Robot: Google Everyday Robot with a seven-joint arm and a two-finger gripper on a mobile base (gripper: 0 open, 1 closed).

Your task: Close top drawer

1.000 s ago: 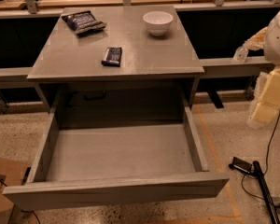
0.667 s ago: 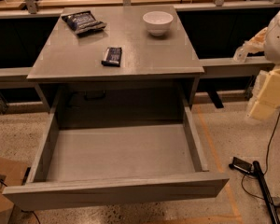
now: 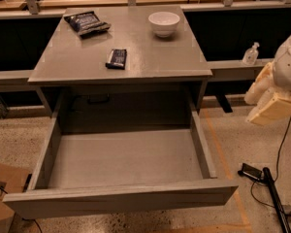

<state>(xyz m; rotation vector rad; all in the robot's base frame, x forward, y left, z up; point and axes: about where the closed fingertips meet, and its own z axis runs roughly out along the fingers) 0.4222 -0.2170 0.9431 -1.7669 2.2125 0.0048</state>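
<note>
The top drawer (image 3: pixel 121 198) is a large grey wooden box with a plain flat front. It is pulled far out of the grey cabinet (image 3: pixel 126 67) towards me and its inside is bare. My gripper (image 3: pixel 274 106) shows as cream and white parts at the right edge, to the right of the drawer at about the height of the cabinet's top. It is apart from the drawer and the cabinet and holds nothing that I can see.
On the cabinet's top lie a white bowl (image 3: pixel 164 23), a dark snack bag (image 3: pixel 86 22) and a small dark bar (image 3: pixel 117 58). A sanitiser bottle (image 3: pixel 251 54) stands on a ledge at the right. Cables and a black device (image 3: pixel 254 174) lie on the floor at the right; a cardboard box (image 3: pixel 2 198) at the left.
The arm at the right edge has dropped a little lower. The drawer and the things on the cabinet have not moved.
</note>
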